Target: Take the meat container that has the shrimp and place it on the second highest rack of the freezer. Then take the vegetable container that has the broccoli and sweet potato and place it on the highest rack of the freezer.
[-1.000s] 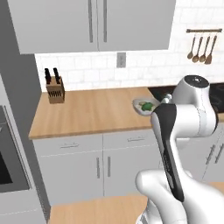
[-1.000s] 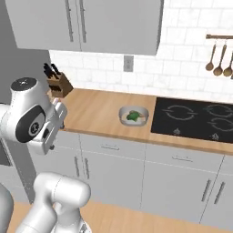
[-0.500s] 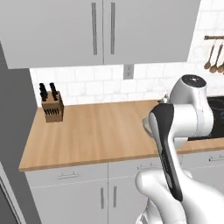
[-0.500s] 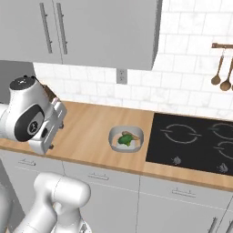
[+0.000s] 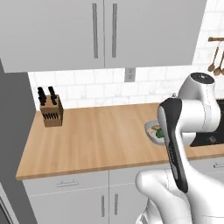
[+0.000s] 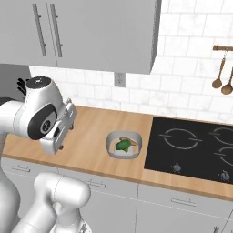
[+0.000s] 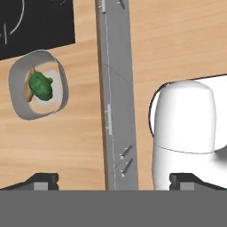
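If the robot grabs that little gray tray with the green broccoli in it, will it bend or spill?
Probably no bending: the vegetable container looks like stiff plastic. Its raised rim should keep the broccoli in unless it is tilted hard. It sits flat and low on the counter, so a push would likely slide it, not tip it.

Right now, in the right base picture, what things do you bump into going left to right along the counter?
gripper → vegetable container with broccoli → black cooktop → hanging wooden spoons

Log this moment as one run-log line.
jaws: open, empty | vegetable container: on counter beside cooktop, broccoli inside | knife block: counter's far left
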